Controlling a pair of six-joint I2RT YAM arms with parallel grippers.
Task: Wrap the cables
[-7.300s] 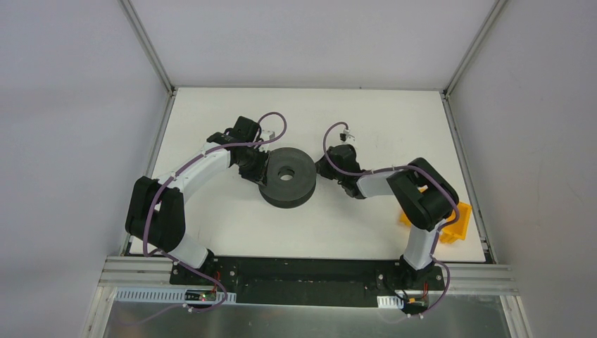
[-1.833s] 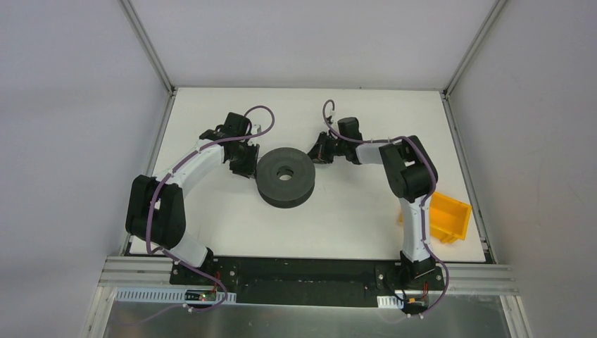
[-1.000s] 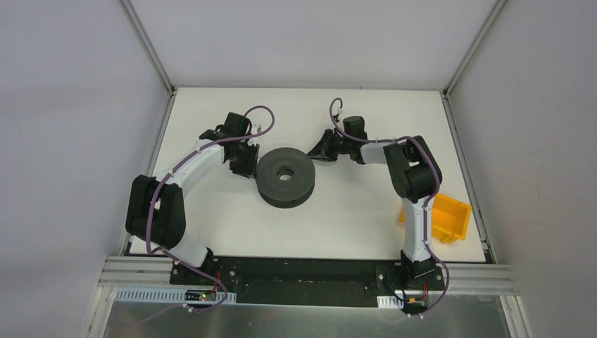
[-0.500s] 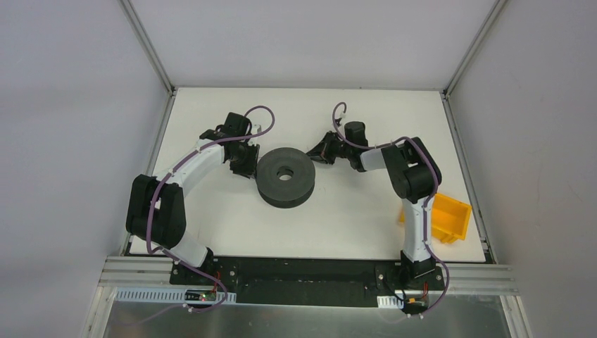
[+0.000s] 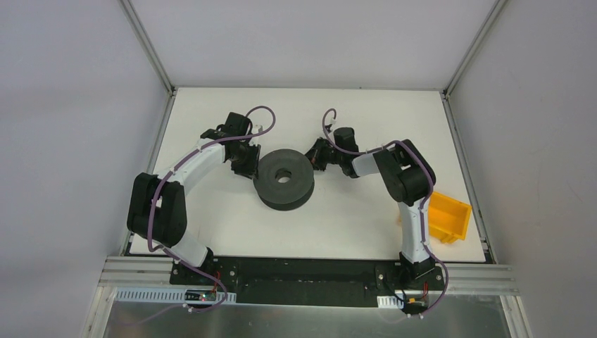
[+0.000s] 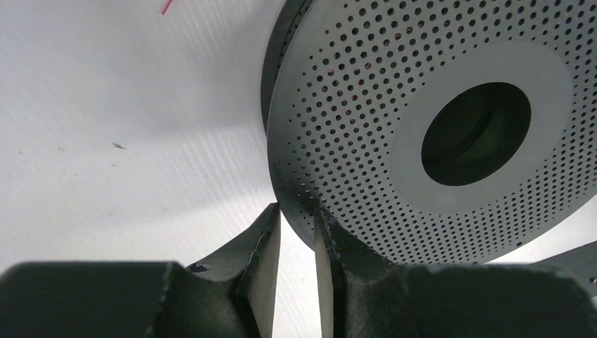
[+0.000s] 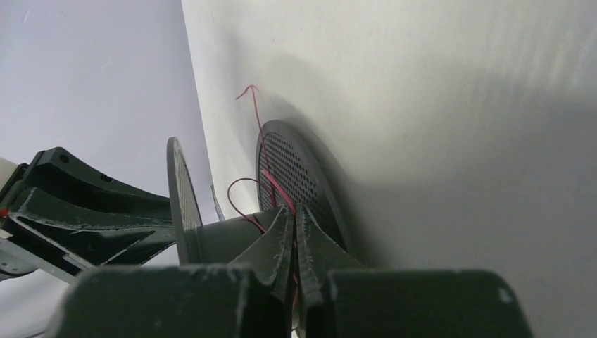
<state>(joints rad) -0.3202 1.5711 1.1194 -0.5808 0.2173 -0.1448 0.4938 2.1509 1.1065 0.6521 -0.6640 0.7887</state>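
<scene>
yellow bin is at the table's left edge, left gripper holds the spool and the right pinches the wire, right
No, the yellow bin is at the right edge of the table, per the top external view. The left gripper holds the spool; the right gripper pinches the wire.

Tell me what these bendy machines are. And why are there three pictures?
They are two robot arms bolted to a white table. One picture looks down from above. The other two come from small cameras on each arm's wrist, so you see that arm's own fingers up close. In the middle lies a dark grey spool, like a giant thread reel with tiny holes in its flat sides. A yellow box sits near the right edge. The left gripper pinches the spool's rim, probably to steady it. The right gripper has its fingers shut on a very thin red wire that loops by the spool's middle.
</scene>
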